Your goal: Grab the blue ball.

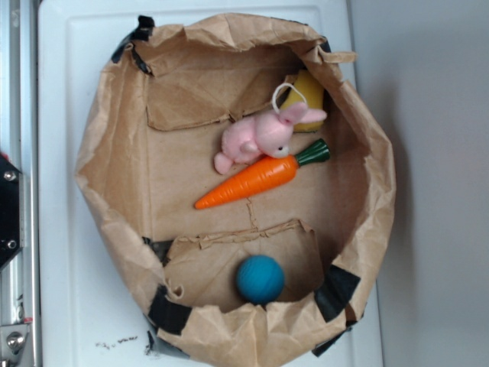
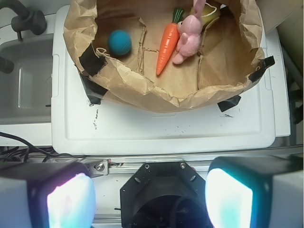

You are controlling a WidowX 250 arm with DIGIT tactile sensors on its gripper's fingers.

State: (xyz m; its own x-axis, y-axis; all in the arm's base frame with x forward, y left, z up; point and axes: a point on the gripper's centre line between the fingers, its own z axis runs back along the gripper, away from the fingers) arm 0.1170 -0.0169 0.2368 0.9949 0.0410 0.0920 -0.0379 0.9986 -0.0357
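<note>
Nearest the wrist camera, the fingers (image 2: 71, 199) sit at the bottom edge of the view, spread wide apart with nothing between their pale glowing pads; the gripper (image 2: 149, 202) hangs outside the paper bag, over the metal rail at the near side of the white counter (image 2: 166, 128). Beyond the rail lies bare white surface, then the crumpled rim of the brown paper bag (image 2: 142, 90), patched with black tape. Inside it, in the wrist view, the blue ball (image 2: 119, 42) rests at the far left, alone, close to the bag wall. To its right, well apart, lies the orange carrot (image 2: 166, 46), with the pink bunny (image 2: 189, 35) touching it and a yellow thing (image 1: 309, 95) behind. Judging by this, nothing of the grab is done: the approach, the descent into the bag and the closing on the ball all remain.
</note>
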